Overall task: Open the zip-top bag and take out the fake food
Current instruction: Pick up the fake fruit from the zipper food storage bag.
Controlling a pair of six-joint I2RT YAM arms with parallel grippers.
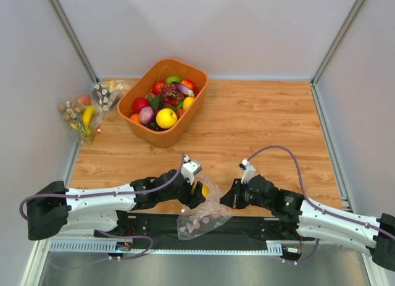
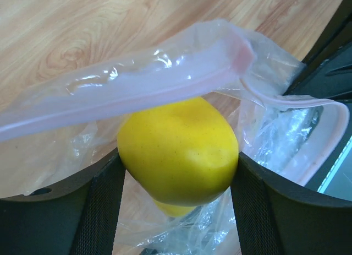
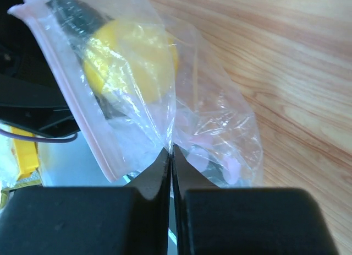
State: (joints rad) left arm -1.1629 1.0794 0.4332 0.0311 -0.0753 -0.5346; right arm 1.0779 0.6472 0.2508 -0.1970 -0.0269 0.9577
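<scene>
The clear zip-top bag (image 1: 203, 217) hangs crumpled between my two grippers at the near table edge, its pink zip strip (image 2: 137, 84) parted. A yellow round fruit (image 2: 179, 150), one piece of the fake food, sits in the bag's mouth. My left gripper (image 2: 177, 180) is closed on it, and both black fingers (image 2: 102, 211) press its sides. From above, the fruit (image 1: 204, 189) peeks out at that gripper (image 1: 199, 192). My right gripper (image 3: 171, 153) is shut on a fold of the bag's film (image 3: 220, 117), through which the fruit (image 3: 129, 62) shows. Its place from above is (image 1: 224, 198).
An orange bin (image 1: 162, 138) full of fake produce stands at the back left. Other clear bags with a banana and nuts (image 1: 83, 110) lie against the left wall. A black mat (image 1: 253, 227) runs along the near edge. Grey walls close in three sides.
</scene>
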